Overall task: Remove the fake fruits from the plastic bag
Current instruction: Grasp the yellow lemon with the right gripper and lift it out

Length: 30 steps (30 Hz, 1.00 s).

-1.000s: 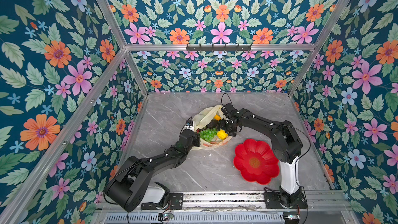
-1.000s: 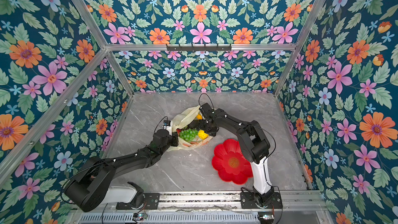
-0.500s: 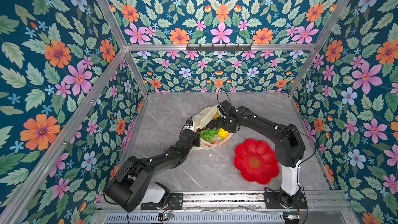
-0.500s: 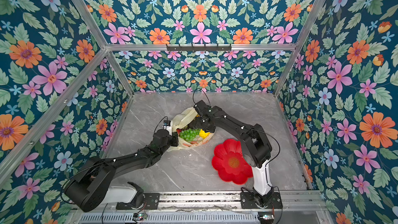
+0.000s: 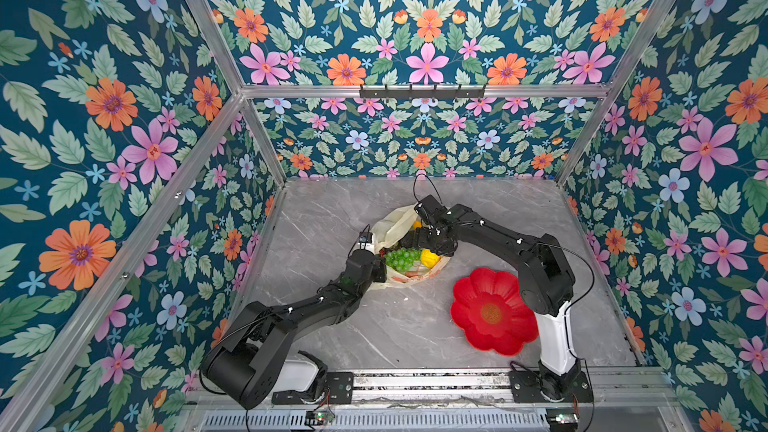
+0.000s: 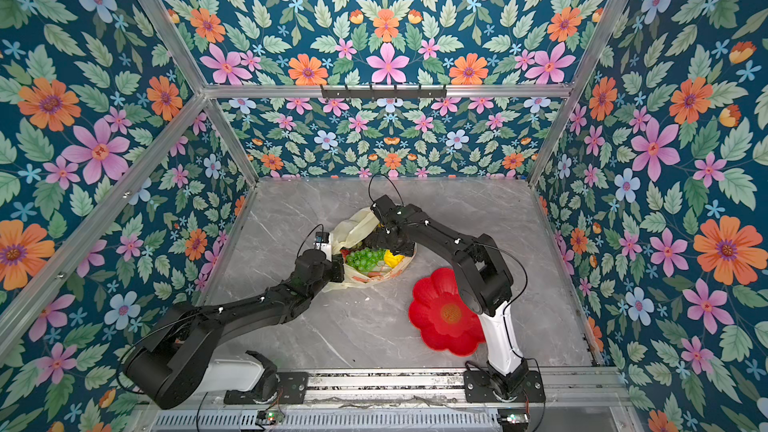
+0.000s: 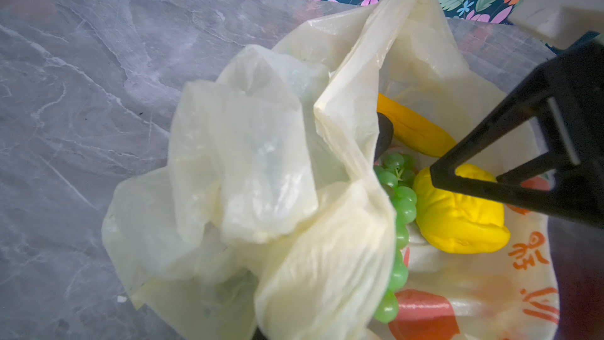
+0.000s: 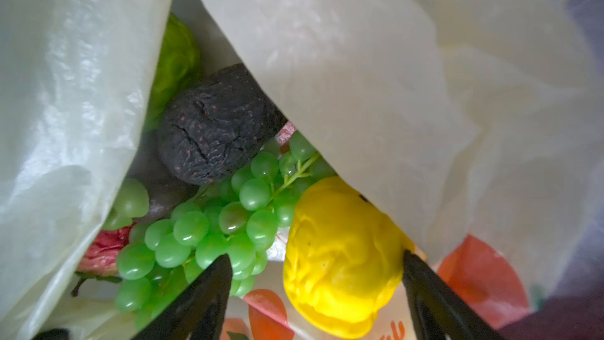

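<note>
Because the bag was thin and lay slumped on the table, I had my left gripper shut on its rim, as far as I could judge, lifting the plastic so the mouth gaped. My right gripper was inside that mouth, jaws wide, one finger on each side of the lemon. I could not tell whether they touched it. Grapes crowded one finger. Avocado and banana lay deeper, partly under a fold. All the fruit I could see sat in the bag. Red plate stood empty nearby, likely the drop spot. Risk: catching loose plastic along with the lemon.
</note>
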### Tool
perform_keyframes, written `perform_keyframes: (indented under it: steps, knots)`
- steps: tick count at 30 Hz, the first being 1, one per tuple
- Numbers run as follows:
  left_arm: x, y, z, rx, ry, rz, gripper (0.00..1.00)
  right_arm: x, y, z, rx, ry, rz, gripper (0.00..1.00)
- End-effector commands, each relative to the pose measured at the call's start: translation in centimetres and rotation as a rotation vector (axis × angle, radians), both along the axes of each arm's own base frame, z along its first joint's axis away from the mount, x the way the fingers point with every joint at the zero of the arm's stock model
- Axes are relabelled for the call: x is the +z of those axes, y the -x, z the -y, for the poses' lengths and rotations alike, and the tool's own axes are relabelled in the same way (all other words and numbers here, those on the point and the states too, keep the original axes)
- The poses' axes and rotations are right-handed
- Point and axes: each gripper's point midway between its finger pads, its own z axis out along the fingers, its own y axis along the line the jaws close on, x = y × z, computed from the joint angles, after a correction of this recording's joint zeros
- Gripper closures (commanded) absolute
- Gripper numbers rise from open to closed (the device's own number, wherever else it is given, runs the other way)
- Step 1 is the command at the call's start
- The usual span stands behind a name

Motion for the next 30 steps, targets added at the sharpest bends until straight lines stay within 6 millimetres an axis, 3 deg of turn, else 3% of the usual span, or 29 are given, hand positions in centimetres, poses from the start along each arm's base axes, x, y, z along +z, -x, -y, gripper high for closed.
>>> perform_keyframes:
  steps: [1,19,30]
  knots:
    - [0.4,-0.1,0.1,-0.005,-0.001,0.013,0.99,-0.4,0.1,0.4,0.004,0.034,-0.006,0.15]
    - [0.5,-0.1,0.0,-0.003,-0.002,0.016,0.99,-3.1,0.0,0.0,0.002,0.053,-0.064,0.2]
    - [0.5,-0.1,0.0,-0.002,-0.006,0.016,0.98,-1.5,0.2,0.1,0.007,0.019,-0.026,0.39]
